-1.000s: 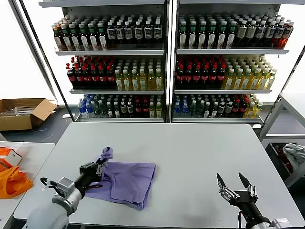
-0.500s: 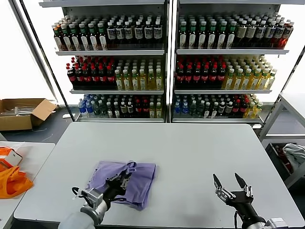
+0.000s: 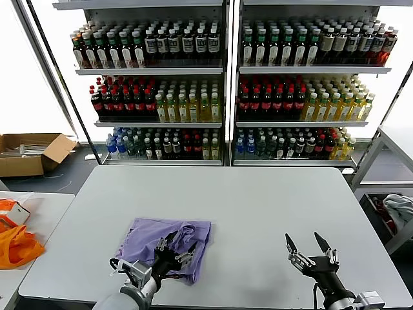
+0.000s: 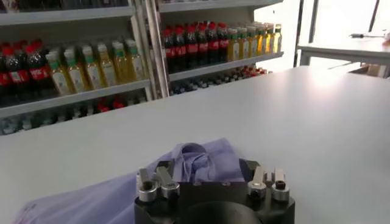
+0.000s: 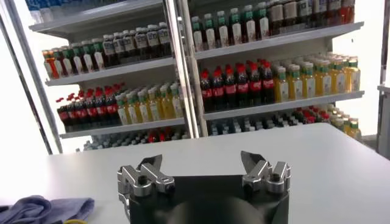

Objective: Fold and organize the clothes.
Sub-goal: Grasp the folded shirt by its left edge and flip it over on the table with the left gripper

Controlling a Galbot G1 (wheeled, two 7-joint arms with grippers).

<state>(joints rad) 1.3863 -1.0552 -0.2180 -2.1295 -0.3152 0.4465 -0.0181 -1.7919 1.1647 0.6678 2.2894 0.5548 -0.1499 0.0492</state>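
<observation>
Right now the left end effector (image 3: 173,253) is hovering over the near edge of a lavender, short-sleeved cotton T-shirt (image 3: 166,246) that is lying on the pale grey table (image 3: 271,200), toward its front left corner. Its fingers are spread apart and holding nothing; from the left wrist view the cloth (image 4: 189,167) is bunching up just beyond the fingertips, with a small ridge of fabric standing where a fold ends.

Over by the front right corner, the right end effector (image 3: 309,252) is hanging some way above the table with its jaws wide open and empty, well apart from the shirt. It is looking idle.

As for progress, the shirt is sitting as a roughly rectangular bundle, with layers overlapping, so I am judging that at least one fold is already in. It is not tidy, though: the near edge is rumpled, a flap is drooping at the front, and the far right corner is lying flatter than the rest. I would guess that smoothing, another fold or two and setting the bundle neatly in place are what is left. I am seeing no second purple shirt on the table.
</observation>
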